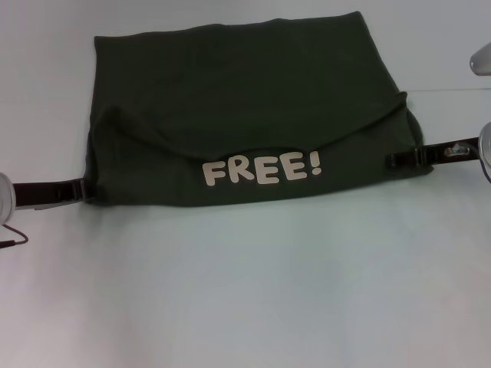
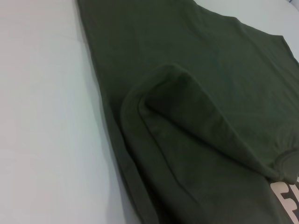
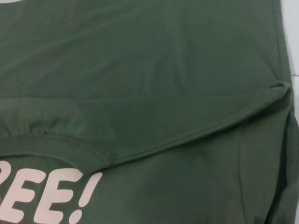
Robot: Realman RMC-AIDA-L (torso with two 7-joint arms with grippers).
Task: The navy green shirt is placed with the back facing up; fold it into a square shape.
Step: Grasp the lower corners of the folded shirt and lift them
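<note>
The fingers of the left gripper meet the near-left edge of the navy green shirt, and the fingers of the right gripper meet its near-right edge; whether either set is clamped on cloth or released cannot be determined. The shirt lies on the white surface, already folded into a compact wide block, with the collar flap turned over and the "FREE!" lettering exposed along the near edge. By appearance, only the first fold over is made; more folds, flattening the raised flap and squaring the outline remain.
</note>
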